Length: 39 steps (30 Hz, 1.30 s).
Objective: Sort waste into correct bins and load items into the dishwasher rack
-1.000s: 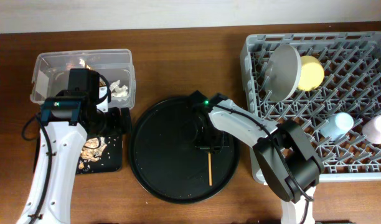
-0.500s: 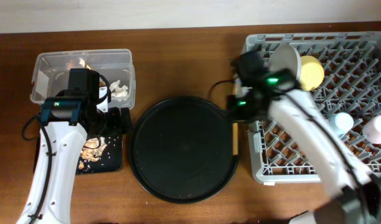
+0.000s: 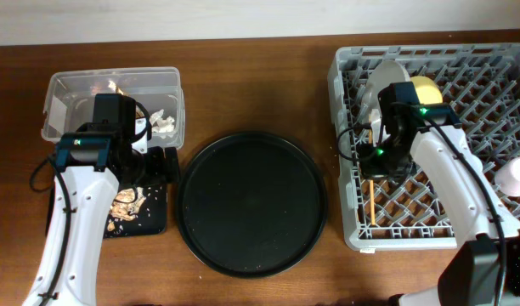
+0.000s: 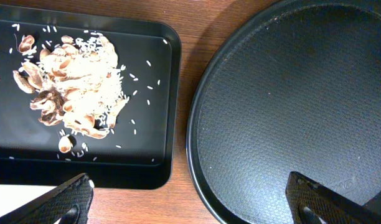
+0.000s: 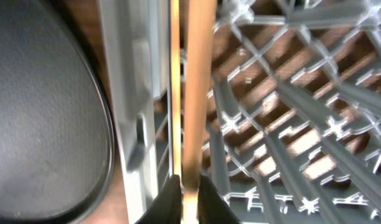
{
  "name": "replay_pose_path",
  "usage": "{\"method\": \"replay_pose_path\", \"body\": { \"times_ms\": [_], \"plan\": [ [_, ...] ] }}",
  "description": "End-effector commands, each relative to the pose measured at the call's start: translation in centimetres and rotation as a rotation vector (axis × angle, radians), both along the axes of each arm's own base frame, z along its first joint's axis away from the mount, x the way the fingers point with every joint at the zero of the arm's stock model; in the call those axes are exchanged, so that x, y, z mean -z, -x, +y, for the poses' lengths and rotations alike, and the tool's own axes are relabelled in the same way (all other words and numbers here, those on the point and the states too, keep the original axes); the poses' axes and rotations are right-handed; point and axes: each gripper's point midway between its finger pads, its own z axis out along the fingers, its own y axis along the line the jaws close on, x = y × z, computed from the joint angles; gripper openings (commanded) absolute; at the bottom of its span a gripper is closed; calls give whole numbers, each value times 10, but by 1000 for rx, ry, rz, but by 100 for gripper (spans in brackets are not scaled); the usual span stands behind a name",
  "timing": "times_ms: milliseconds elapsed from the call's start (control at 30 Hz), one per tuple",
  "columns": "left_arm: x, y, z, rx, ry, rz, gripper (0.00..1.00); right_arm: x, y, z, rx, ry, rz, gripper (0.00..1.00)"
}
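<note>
My right gripper [image 3: 375, 163] [image 5: 189, 200] is shut on a wooden chopstick [image 3: 371, 202] [image 5: 194, 93] and holds it over the left part of the grey dishwasher rack [image 3: 345, 240] [image 5: 271, 143]. A second thin wooden stick runs beside it, along the rack wall, in the right wrist view. The plate [image 3: 384, 92], yellow bowl [image 3: 427, 96] and pink cup [image 3: 517, 177] stand in the rack. The blue cup is hidden by my right arm. My left gripper [image 3: 155, 164] [image 4: 193, 205] is open and empty between the black tray [image 3: 151, 219] [image 4: 169, 93] and the round tray.
The round black tray [image 3: 247, 204] [image 4: 290, 93] [image 5: 41, 112] lies in the middle. Food scraps [image 3: 127, 204] [image 4: 72, 81] lie in the black rectangular tray. The clear tub [image 3: 56, 85] holds white tissue [image 3: 165, 121] and a brown-gold wrapper [image 3: 115, 86].
My right gripper lifted the chopstick off the round tray and carried it right, over the rack's left side. The left arm has not moved.
</note>
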Motion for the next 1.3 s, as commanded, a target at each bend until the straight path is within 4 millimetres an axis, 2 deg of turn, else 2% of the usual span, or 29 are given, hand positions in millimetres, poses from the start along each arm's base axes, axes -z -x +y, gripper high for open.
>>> {"method": "replay_pose_path", "body": {
  "times_ms": [0, 100, 200, 300, 333, 367, 433, 500, 633, 733, 800, 867, 900, 933, 1000, 1133, 1267],
  "plan": [
    [-5, -1, -1, 1, 11, -17, 98, 1, -4, 0, -14, -2, -15, 23],
    [-5, -1, -1, 1, 11, -17, 99, 1, -2, 1, -14, -9, -8, 29],
    [-5, -1, -1, 1, 10, -17, 99, -4, 0, 3, -10, -29, -14, 29],
    [-6, -1, -1, 1, 10, -20, 99, -32, -8, 9, 0, -104, -117, 32],
    [-6, -3, -1, 1, 10, -27, 99, -54, -15, 8, 15, -145, -202, 36],
    [-6, -5, -1, 1, 8, -34, 99, -68, -17, 6, 28, -172, -248, 37],
    [-6, -5, 2, -3, -5, -35, 99, -84, -17, -2, 49, -204, -309, 41],
    [-5, -1, 4, -7, -19, -17, 99, -89, -11, -9, 46, -195, -315, 44],
    [2, 28, 10, -11, -49, 102, 99, -85, 16, -9, 17, -186, -234, 46],
    [0, 45, 17, -17, -91, 143, 97, -83, 30, -8, 13, -183, -269, 46],
    [-7, 50, 17, -19, -90, 85, 97, -82, 37, -7, 8, -180, -320, 51],
    [-17, 54, 17, -25, -87, -51, 99, -78, 50, -6, 0, -175, -396, 56],
    [-23, 58, 16, -27, -83, -125, 99, -77, 57, -6, -4, -171, -440, 72],
    [-28, 63, 16, -30, -80, -207, 99, -77, 64, -5, -8, -169, -477, 98],
    [-36, 74, 16, -35, -76, -322, 99, -79, 75, -4, -10, -166, -526, 98],
    [-51, 97, 17, -44, -70, -523, 99, -95, 96, -11, -3, -110, -642, 98],
    [-74, 95, 17, -49, -67, -666, 99, -99, 99, -11, -4, -106, -660, 98]
  ]
}}
